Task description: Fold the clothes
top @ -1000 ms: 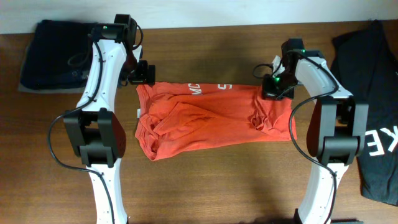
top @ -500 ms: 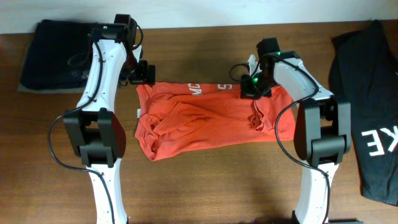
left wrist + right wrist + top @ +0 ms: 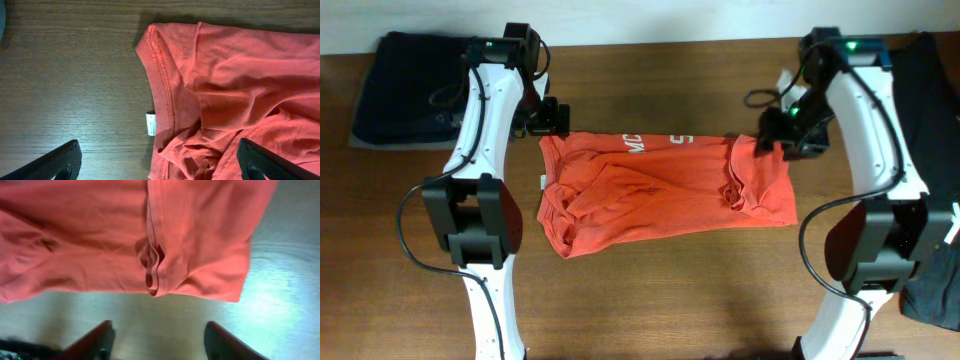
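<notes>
The red-orange T-shirt [image 3: 665, 190] lies crumpled and partly folded on the wooden table, with its white lettering [image 3: 638, 145] along the far edge. My left gripper [image 3: 555, 118] hovers open at the shirt's far left corner. In the left wrist view its jaws [image 3: 160, 167] straddle the ribbed collar [image 3: 160, 75] and a white label [image 3: 151, 123] without touching them. My right gripper [image 3: 785, 140] hangs at the far right corner. In the right wrist view it [image 3: 160, 342] is open over bare wood, and a folded sleeve of the shirt [image 3: 155, 265] lies beyond the fingertips.
A pile of dark navy folded garments [image 3: 405, 85] sits at the back left. A black T-shirt with white letters [image 3: 940, 90] lies along the right edge, partly behind the right arm. Both arm bases stand near the front of the table [image 3: 660, 300].
The right gripper was shut over the shirt's far edge. It has opened and swung back to the right. The shirt's right end is still folded over. The left arm has not moved.
</notes>
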Available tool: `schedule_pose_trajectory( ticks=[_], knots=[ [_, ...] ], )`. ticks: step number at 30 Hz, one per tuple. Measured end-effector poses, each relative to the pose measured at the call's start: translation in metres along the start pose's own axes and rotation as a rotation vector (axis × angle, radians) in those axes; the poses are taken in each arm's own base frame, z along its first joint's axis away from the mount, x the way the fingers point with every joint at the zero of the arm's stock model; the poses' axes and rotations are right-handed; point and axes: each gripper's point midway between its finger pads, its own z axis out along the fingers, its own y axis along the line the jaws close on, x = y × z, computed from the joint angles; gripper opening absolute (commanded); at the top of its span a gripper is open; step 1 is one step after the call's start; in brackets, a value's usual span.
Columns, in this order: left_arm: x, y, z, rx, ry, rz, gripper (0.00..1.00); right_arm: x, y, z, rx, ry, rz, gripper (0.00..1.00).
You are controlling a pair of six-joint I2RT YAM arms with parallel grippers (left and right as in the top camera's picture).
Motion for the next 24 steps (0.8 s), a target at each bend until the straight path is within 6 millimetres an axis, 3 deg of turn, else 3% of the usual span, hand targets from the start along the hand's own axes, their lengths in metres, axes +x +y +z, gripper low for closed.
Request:
schedule_pose_trajectory(
  ticks=[2, 6, 12, 15, 20, 24],
  knots=[
    [0.0, 0.0, 0.0, 0.0, 0.001, 0.0, 0.99, 0.008, 0.001, 0.021, 0.003, 0.051, -0.013, 0.58],
    [0.001, -0.001, 0.0, 0.004, 0.004, 0.0, 0.99, 0.015, -0.002, 0.064, 0.008, 0.1, -0.044, 0.26],
    [0.001, -0.001, 0.0, 0.008, 0.005, 0.0, 0.99, 0.025, -0.015, 0.118, 0.007, 0.12, -0.035, 0.26],
    [0.001, -0.001, 0.0, 0.008, 0.005, 0.0, 0.99, 0.031, -0.014, 0.133, -0.023, 0.126, -0.032, 0.15],
    [0.0, -0.001, 0.0, 0.008, 0.001, 0.0, 0.99, 0.039, -0.002, 0.144, -0.102, 0.139, -0.038, 0.04],
    [0.0, -0.001, 0.0, 0.008, 0.001, 0.0, 0.99, 0.041, 0.013, 0.145, -0.151, 0.147, -0.056, 0.04]
  ],
)
